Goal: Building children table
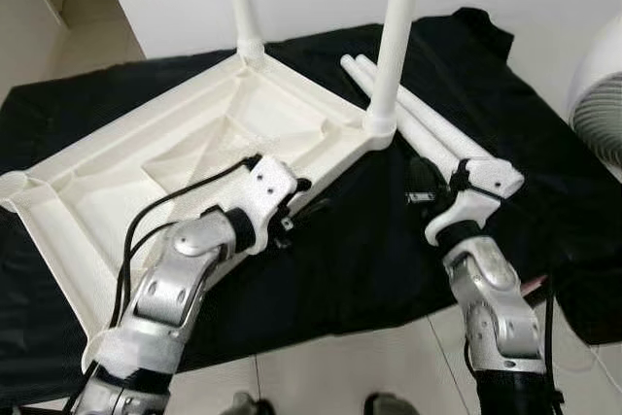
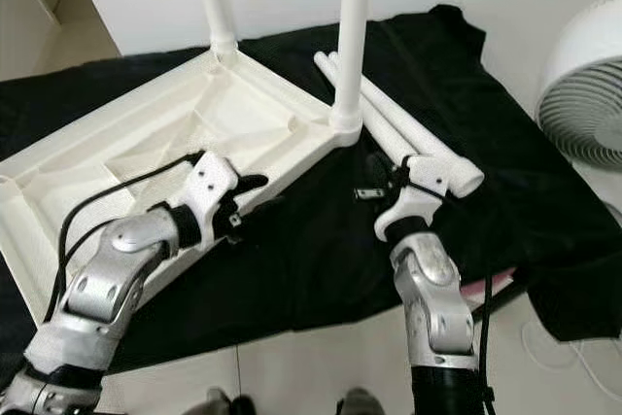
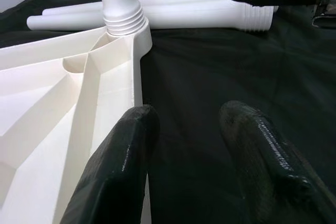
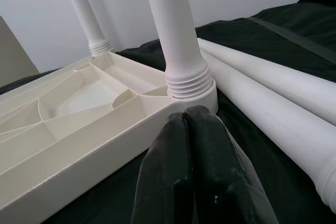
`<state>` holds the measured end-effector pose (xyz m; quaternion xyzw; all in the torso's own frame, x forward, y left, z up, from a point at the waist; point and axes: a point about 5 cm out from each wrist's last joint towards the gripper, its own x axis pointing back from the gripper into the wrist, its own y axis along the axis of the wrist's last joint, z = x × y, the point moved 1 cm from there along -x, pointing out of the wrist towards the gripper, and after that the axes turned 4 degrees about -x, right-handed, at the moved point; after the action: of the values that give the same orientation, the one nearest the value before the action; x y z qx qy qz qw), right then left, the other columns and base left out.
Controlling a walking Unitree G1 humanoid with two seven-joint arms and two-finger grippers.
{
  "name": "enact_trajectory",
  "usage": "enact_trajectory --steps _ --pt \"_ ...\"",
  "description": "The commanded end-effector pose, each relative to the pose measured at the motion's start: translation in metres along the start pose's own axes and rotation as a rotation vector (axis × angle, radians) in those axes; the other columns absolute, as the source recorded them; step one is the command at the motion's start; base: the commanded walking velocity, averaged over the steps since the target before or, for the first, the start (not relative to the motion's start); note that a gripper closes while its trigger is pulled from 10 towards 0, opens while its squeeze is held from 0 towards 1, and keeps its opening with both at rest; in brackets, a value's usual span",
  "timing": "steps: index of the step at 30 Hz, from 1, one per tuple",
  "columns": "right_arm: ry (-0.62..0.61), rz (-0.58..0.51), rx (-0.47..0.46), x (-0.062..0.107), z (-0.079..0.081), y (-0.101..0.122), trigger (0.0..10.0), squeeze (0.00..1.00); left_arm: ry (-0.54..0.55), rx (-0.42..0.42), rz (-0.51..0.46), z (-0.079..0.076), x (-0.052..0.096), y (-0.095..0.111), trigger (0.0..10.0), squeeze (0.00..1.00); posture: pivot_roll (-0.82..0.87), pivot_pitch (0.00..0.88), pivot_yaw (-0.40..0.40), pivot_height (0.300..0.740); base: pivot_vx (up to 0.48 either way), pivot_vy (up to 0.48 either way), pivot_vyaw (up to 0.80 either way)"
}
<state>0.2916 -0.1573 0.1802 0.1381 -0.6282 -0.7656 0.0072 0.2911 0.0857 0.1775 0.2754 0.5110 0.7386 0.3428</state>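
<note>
1. Left eye view: white tabletop (image 1: 146,177) upside down on a black cloth (image 1: 369,240) spread over a table, ribbed underside facing up.
2. Two white legs already standing upright in corner sockets — far leg (image 1: 243,2) at the back corner, near leg (image 1: 397,36) at the corner towards the right.
3. Two loose legs (image 1: 428,128) lying side by side on the cloth just beyond the near leg's socket, touching each other, threaded ends pointing towards the right arm.
4. Left gripper (image 1: 292,203) low over the tabletop's near edge, beside the socketed corner. Left wrist view: fingers (image 3: 121,166) spread apart with only cloth between them, one finger just alongside the tabletop's outer wall, nothing held.
5. Right gripper (image 2: 374,185) over the cloth just beside the loose legs' threaded ends. Right wrist view: fingers (image 4: 205,166) pressed together, nothing between them, pointing at the base of the near leg (image 4: 176,35) and its threaded collar.
6. White fan (image 2: 588,85) standing at the right edge, off the cloth — pale floor tiles (image 1: 340,371) along the bottom.
</note>
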Motion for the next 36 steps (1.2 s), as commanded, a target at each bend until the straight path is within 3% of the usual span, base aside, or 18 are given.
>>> enact_trajectory --steps 1,8,11,15,24,36 --pt "0.015 0.005 -0.013 -0.001 0.003 -0.002 10.0 0.00 0.006 0.012 0.024 0.003 0.015 -0.006 10.0 0.00 -0.16 0.084 0.093 0.740 0.000 0.000 0.00" --pt "0.023 0.005 -0.022 -0.002 0.005 -0.002 10.0 0.00 0.071 0.018 0.089 0.014 0.037 -0.020 10.0 0.00 -0.16 0.082 0.091 0.740 0.000 0.000 0.00" --pt "0.029 0.007 -0.025 -0.002 0.007 -0.003 10.0 0.00 0.160 0.029 0.206 0.035 0.059 -0.043 10.0 0.00 -0.16 0.079 0.090 0.740 0.000 0.000 0.00" --pt "0.035 0.009 -0.028 -0.003 0.009 -0.004 10.0 0.00 0.239 0.037 0.282 0.051 0.073 -0.056 10.0 0.00 -0.16 0.079 0.088 0.740 0.000 0.000 0.00" --pt "0.035 0.011 -0.027 -0.002 0.009 -0.004 10.0 0.00 0.303 0.013 0.396 0.064 0.089 -0.070 10.0 0.00 -0.16 0.084 0.089 0.740 0.000 0.000 0.00" --pt "0.026 0.011 -0.021 -0.003 0.006 -0.004 10.0 0.00 0.263 -0.001 0.480 0.062 0.098 -0.081 10.0 0.00 -0.15 0.090 0.087 0.740 0.000 0.000 0.00"
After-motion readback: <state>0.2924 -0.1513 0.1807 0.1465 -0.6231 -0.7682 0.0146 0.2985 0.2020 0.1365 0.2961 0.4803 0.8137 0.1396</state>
